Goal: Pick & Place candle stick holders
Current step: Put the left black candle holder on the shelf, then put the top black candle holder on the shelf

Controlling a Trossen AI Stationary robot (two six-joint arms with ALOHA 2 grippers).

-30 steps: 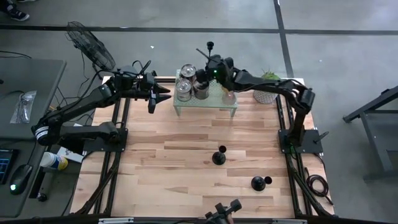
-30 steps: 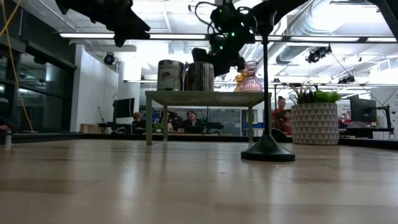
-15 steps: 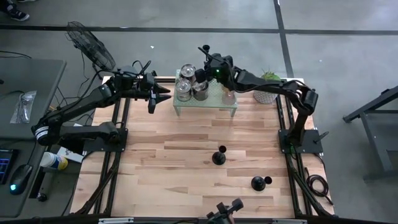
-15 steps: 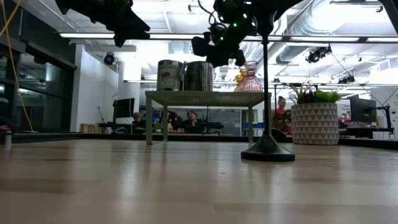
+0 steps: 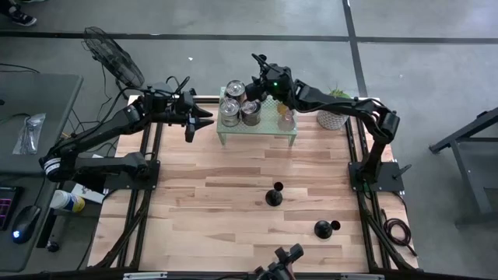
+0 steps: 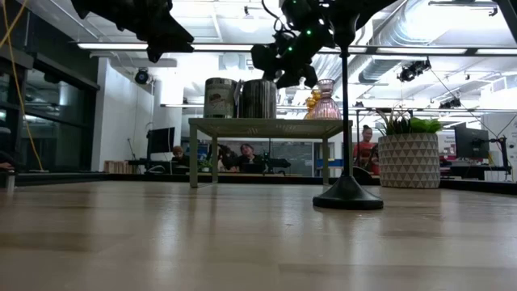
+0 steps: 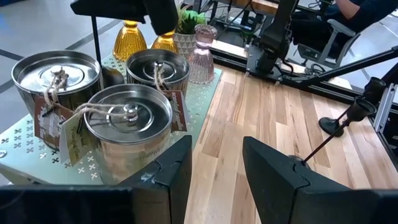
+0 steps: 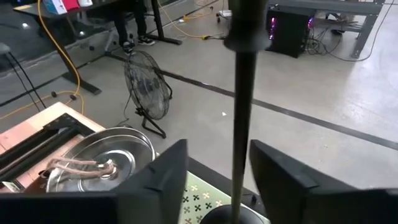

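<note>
A pale green perforated rack (image 5: 258, 128) at the table's far edge carries three silver tins (image 7: 127, 118), two amber glass holders (image 7: 129, 38) and a pink glass one (image 7: 202, 53). A black slim candle stick (image 8: 242, 106) stands upright among the tins. Its base (image 7: 112, 74) is half hidden behind them. My right gripper (image 5: 257, 79) is open, level, with one finger on each side of the stem (image 7: 94, 37). My left gripper (image 5: 204, 118) is open and empty, left of the rack. Two more black sticks (image 5: 274, 196) (image 5: 323, 228) stand on their round bases on the table. My right gripper has the black stick's stem (image 8: 241, 155) between its two fingers, which come level from the table's right side and lie across it. The stem stands close by one finger (image 8: 273, 174) and apart from the other. Whether that finger touches it, I cannot tell.
A green plant in a white pot (image 5: 334, 109) stands right of the rack at the far right corner. A floor fan (image 5: 109, 50) stands beyond the far left corner. People sit in the room behind the table (image 6: 246, 153).
My right gripper has risen above the tins and shifted a little toward the table's far edge. The black stick's top has shifted slightly toward the table's left.
</note>
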